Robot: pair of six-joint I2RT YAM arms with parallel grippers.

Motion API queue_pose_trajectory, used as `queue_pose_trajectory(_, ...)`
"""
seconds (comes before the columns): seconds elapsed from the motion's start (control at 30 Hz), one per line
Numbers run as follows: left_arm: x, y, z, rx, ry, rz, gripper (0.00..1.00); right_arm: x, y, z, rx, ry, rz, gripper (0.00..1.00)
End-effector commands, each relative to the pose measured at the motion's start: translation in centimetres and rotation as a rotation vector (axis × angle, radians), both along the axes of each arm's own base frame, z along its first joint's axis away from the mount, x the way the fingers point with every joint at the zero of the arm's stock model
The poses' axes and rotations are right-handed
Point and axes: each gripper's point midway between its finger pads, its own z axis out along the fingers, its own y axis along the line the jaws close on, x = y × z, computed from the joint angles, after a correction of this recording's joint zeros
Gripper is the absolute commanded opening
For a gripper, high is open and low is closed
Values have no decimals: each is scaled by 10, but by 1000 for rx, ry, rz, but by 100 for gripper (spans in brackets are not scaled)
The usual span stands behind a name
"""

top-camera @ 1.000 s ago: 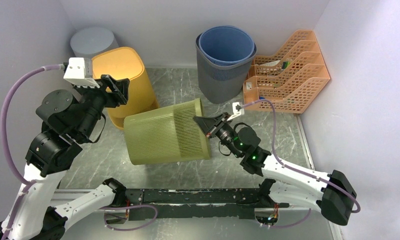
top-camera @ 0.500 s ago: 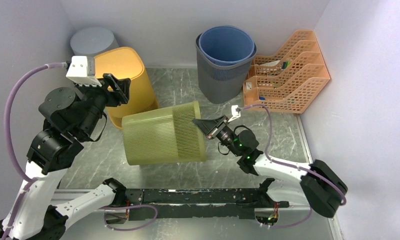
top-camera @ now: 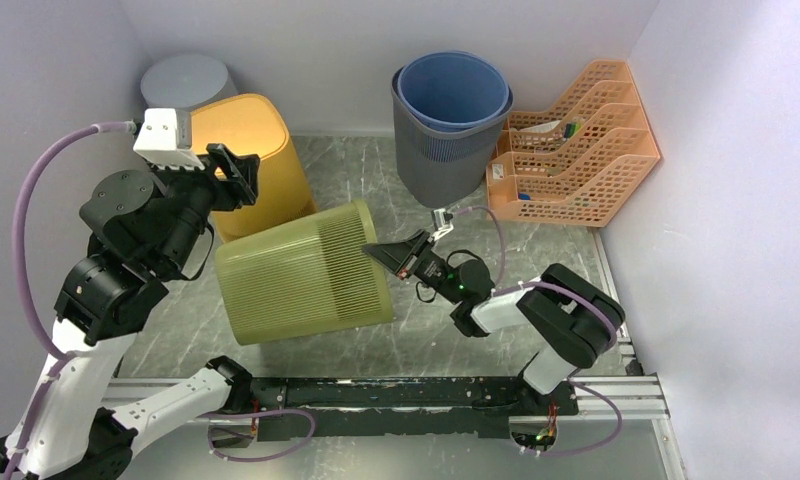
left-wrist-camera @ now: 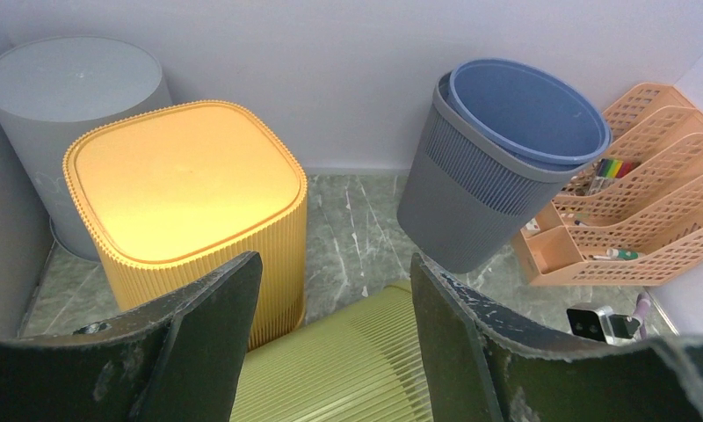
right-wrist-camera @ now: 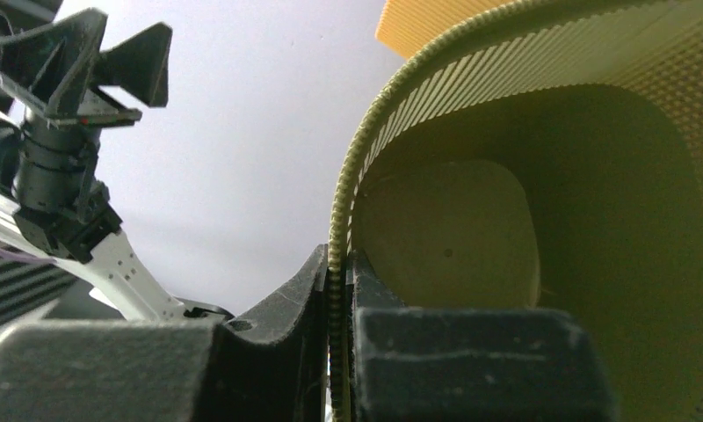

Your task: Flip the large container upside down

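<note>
The foot of the orange bin (top-camera: pixel 251 150) is covered by the tipped green container (top-camera: pixel 301 275). The grey bin (top-camera: pixel 181 80) behind is partly masked by the orange one. From the left wrist, only a ribbed strip of the container is shown, cut off by the bottom edge between the dark fingers of the left gripper (left-wrist-camera: pixel 330 281). From the right wrist, a stretch of rim is swallowed inside the right gripper (right-wrist-camera: pixel 337 272), and the container's wall is cropped at the right edge. What is held in the rack (top-camera: pixel 576 150) can be made out as coloured pens or markers.
</note>
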Motion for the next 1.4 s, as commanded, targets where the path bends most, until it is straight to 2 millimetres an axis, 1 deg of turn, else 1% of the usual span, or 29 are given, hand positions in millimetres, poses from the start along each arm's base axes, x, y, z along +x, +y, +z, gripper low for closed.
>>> queue_pose_trajectory(0.0, 4, 3, -1, 22, 5, 26, 74, 1, -34, -3, 107, 28, 15, 0)
queue_pose_trajectory(0.1, 5, 3, 0, 19, 4, 25, 74, 14, -65, -31, 68, 112, -46, 0)
queue_pose_trajectory(0.17, 6, 3, 0, 20, 5, 28, 74, 17, -84, -41, 46, 132, -88, 0)
queue_pose_trajectory(0.23, 6, 3, 0, 20, 7, 32, 74, 18, -98, -41, 39, 129, -101, 0)
queue_pose_trajectory(0.27, 6, 3, 0, 20, 7, 33, 74, 22, -109, -40, 39, 124, -122, 0)
queue_pose_trajectory(0.37, 8, 0, 0, 16, 9, 26, 73, 28, -131, -39, 44, 132, -157, 0)
queue_pose_trajectory(0.43, 9, -1, 0, 14, 11, 21, 74, 30, -142, -42, 39, 142, -175, 0)
queue_pose_trajectory(0.53, 10, -2, -2, 13, 13, 22, 73, 33, -150, -49, 24, 162, -188, 0)
queue_pose_trajectory(0.67, 10, -2, -6, 16, 21, 22, 73, 34, -154, -65, -12, 189, -201, 0)
queue_pose_trajectory(0.77, 10, -1, -8, 21, 26, 26, 73, 37, -161, -78, -41, 213, -219, 0)
queue_pose_trajectory(0.9, 10, 1, -10, 27, 27, 35, 73, 42, -174, -94, -80, 244, -246, 0)
queue_pose_trajectory(1.07, 12, 0, -15, 38, 38, 37, 74, 47, -188, -110, -115, 272, -275, 0)
queue_pose_trajectory(1.13, 13, 0, -18, 40, 42, 39, 74, 49, -192, -116, -126, 290, -284, 4)
queue_pose_trajectory(1.23, 13, -1, -19, 38, 45, 36, 73, 52, -196, -128, -154, 318, -292, 17)
queue_pose_trajectory(1.3, 13, -1, -20, 38, 45, 35, 74, 55, -201, -136, -178, 329, -304, 23)
queue_pose_trajectory(1.37, 12, -1, -21, 38, 49, 37, 74, 59, -207, -143, -206, 337, -320, 26)
